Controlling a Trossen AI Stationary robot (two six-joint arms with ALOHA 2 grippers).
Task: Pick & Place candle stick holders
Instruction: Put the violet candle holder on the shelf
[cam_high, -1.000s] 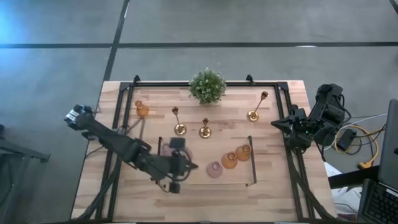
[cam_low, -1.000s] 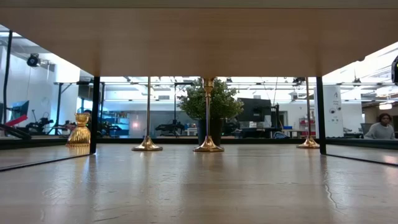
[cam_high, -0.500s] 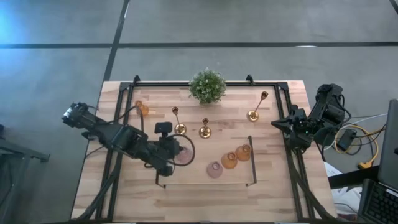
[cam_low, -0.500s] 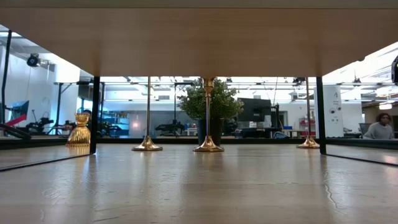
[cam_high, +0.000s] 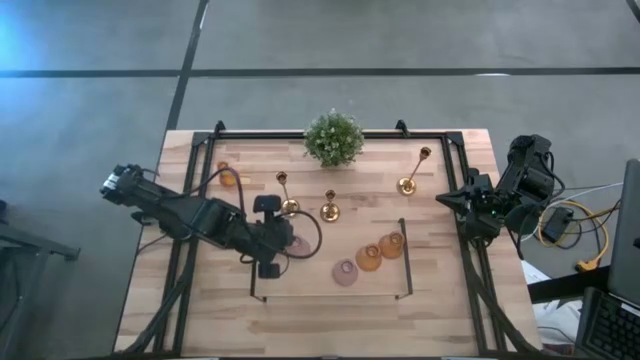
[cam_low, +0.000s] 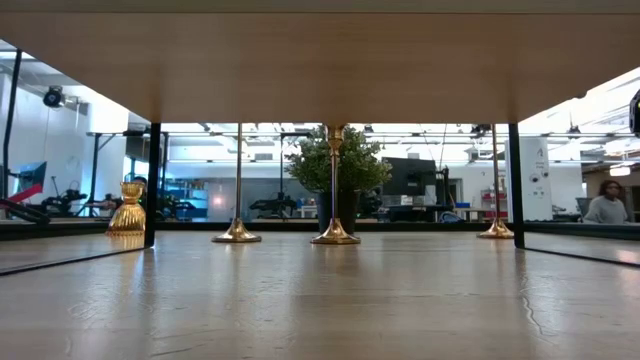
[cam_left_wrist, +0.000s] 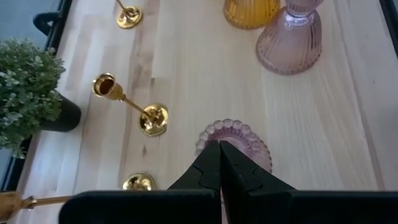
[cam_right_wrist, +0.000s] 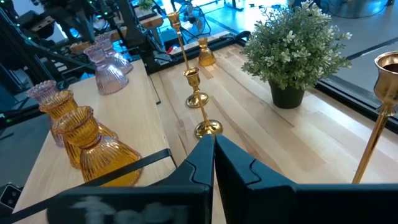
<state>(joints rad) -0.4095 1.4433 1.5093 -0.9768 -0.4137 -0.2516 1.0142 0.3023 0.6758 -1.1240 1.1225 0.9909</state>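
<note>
Fingers of the left gripper (cam_left_wrist: 219, 163) are pressed together, empty, just above a ribbed pink glass cup (cam_left_wrist: 235, 141) standing on the raised wooden shelf. Three slim gold brass candlesticks (cam_high: 329, 205) stand upright near the bushy green potted plant (cam_high: 333, 138). The right gripper (cam_right_wrist: 213, 151), fingers together, waits at the table's right edge.

Potted plant (cam_high: 333, 138): bushy green foliage in a dark pot, upper centre of the high view, at the table's far edge.
Table (cam_high: 440, 250): light wooden planks, filling the middle of the high view.
Black frame (cam_high: 405, 262): thin dark rails, lower centre of the tabletop.
Person (cam_low: 606, 204): seated, far right of the low view.
</note>
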